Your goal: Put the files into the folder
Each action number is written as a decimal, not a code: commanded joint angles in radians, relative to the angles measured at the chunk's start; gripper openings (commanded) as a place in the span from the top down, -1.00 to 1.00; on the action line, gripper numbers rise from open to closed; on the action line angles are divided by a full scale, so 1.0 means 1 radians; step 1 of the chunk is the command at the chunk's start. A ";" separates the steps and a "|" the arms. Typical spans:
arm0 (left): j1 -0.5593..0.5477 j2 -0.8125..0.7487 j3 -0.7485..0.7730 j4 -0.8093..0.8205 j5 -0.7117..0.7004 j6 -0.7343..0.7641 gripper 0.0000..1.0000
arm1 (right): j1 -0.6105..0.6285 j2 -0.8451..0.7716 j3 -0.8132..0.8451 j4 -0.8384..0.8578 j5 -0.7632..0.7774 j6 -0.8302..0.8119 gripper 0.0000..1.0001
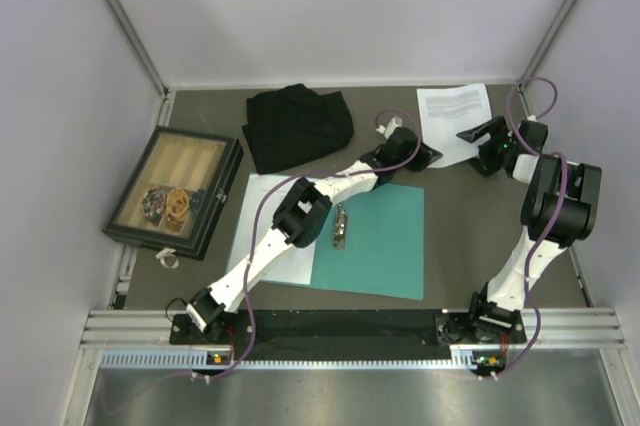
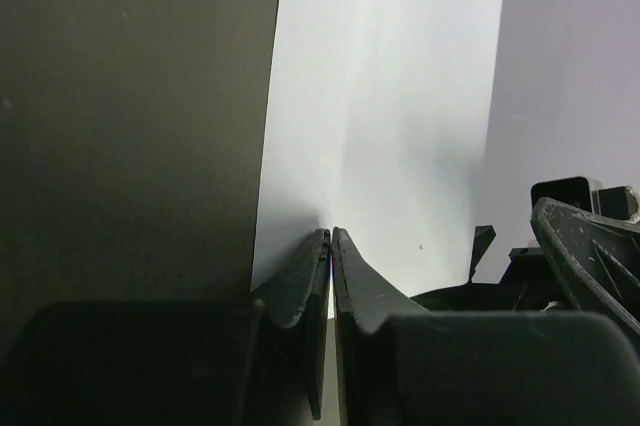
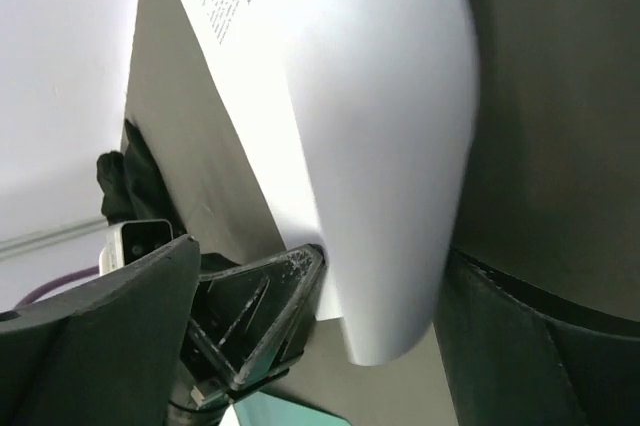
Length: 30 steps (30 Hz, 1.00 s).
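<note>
left gripper (image 2: 331, 236): jaws pressed together at the edge of the printed sheet (image 2: 390, 96). It reads as a pinch on the paper, but the wrist view is too tight to tell how much is caught.
right gripper (image 3: 385, 276): jaws wide, holding nothing. The sheet's curled near corner sits between them.
sheet location: far right of the table (image 1: 455, 246), beyond the folder (image 1: 385, 246) and not on it. Both grippers are at its near edge, left one toward the near-left corner, right one toward the near-right.
sheet axis: long axis runs away from the arm bases with a slight tilt. The print (image 1: 452, 101) is at the far end, face up.
folder: lies flat between the bases and the sheet, teal face up. Its long axis is roughly parallel to the sheet's, and the metal clip (image 1: 340, 226) is at its left edge.
second sheet (image 1: 250, 221): just left of the clip, partly under the left arm.
step: securing the printed sheet; the transfer to the folder is not yet done.
next move: the right jaws need to close on that corner. Then both arms bring the sheet toward the bases and onto the teal panel, keeping the long axes parallel and the paper taut enough not to buckle.
off-path: black cloth (image 1: 298, 126) and tray (image 1: 175, 191), well to the left.
</note>
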 commanded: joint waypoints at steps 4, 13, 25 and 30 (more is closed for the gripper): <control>-0.003 0.022 -0.060 -0.205 0.008 0.042 0.78 | 0.018 -0.055 -0.039 0.062 0.111 0.066 -0.64; -0.003 0.022 -0.063 -0.202 0.011 0.047 0.77 | 0.018 -0.073 -0.096 0.130 0.130 0.167 -0.56; -0.003 0.028 -0.063 -0.187 0.027 0.035 0.78 | 0.013 -0.095 -0.149 0.240 0.154 0.327 -0.48; 0.000 0.028 -0.062 -0.185 0.030 0.042 0.78 | 0.013 -0.047 -0.096 0.186 0.196 0.241 -0.47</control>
